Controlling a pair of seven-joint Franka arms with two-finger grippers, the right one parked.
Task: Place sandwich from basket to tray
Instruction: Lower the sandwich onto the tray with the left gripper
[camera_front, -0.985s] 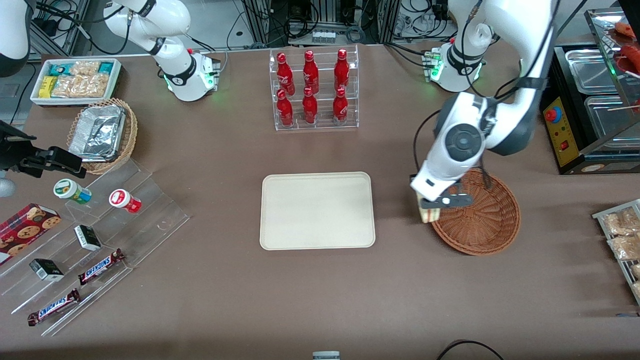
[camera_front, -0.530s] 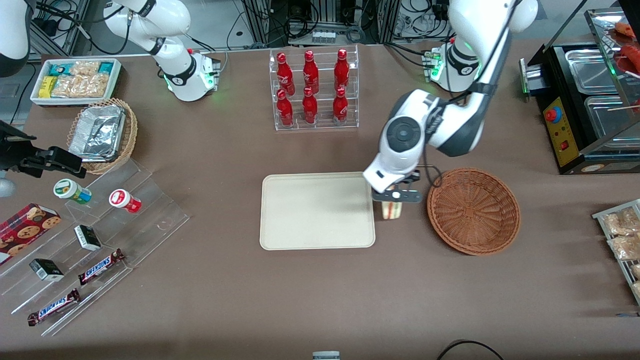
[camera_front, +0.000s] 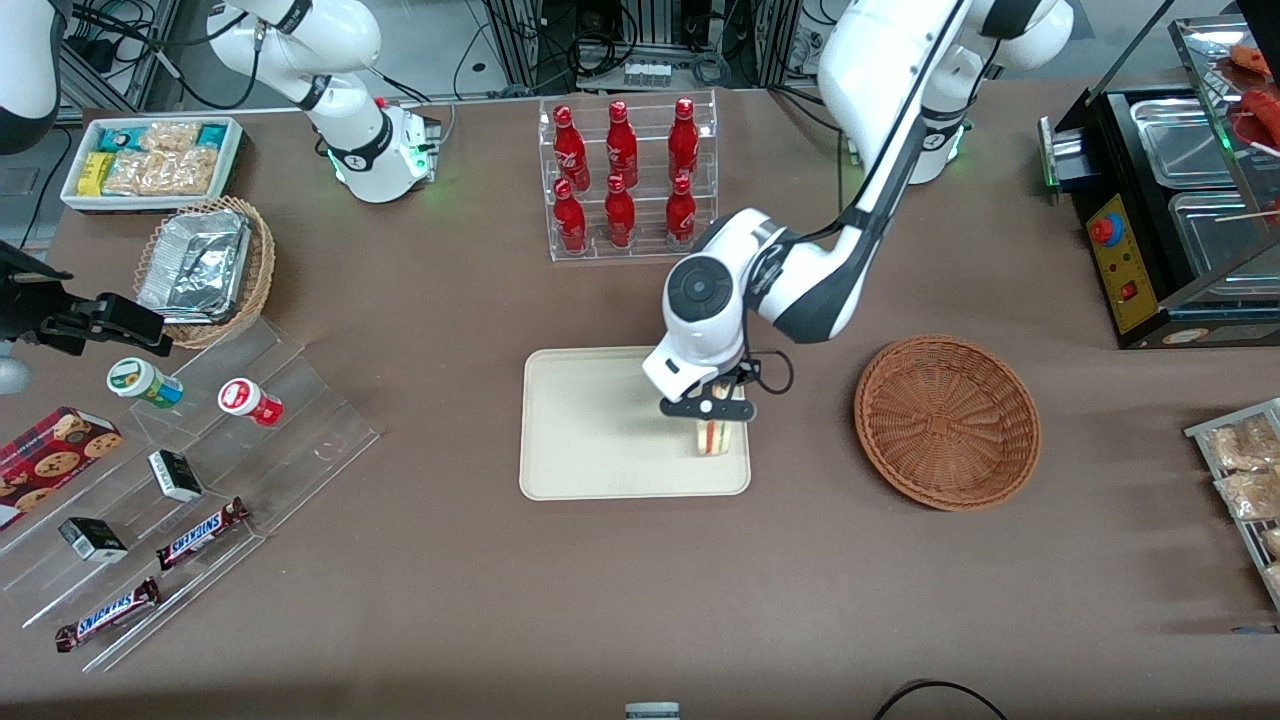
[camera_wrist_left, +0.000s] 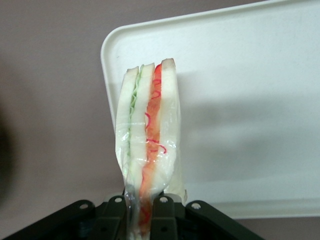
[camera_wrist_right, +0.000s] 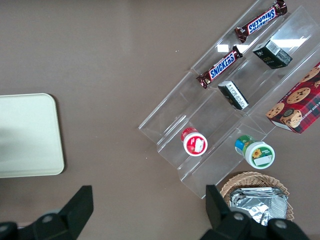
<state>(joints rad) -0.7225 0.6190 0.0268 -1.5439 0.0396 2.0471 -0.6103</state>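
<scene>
My left gripper (camera_front: 712, 412) is shut on the sandwich (camera_front: 712, 437), a pale wrapped wedge with red and green filling stripes. It hangs over the cream tray (camera_front: 590, 425), near the tray's corner closest to the basket and to the front camera. In the left wrist view the sandwich (camera_wrist_left: 148, 130) sticks out from between the gripper (camera_wrist_left: 141, 220) fingers, with the tray (camera_wrist_left: 240, 100) corner beneath it. The reddish-brown wicker basket (camera_front: 947, 421) sits beside the tray, toward the working arm's end, with nothing in it.
A clear rack of red bottles (camera_front: 628, 180) stands farther from the front camera than the tray. A clear stepped stand (camera_front: 190, 470) with snack bars and cups lies toward the parked arm's end, next to a tan basket of foil trays (camera_front: 205, 268). A black appliance (camera_front: 1170, 220) stands at the working arm's end.
The gripper has carried the sandwich from the basket's rim, across the bare table, to above the tray's near corner. The basket has stayed put.
</scene>
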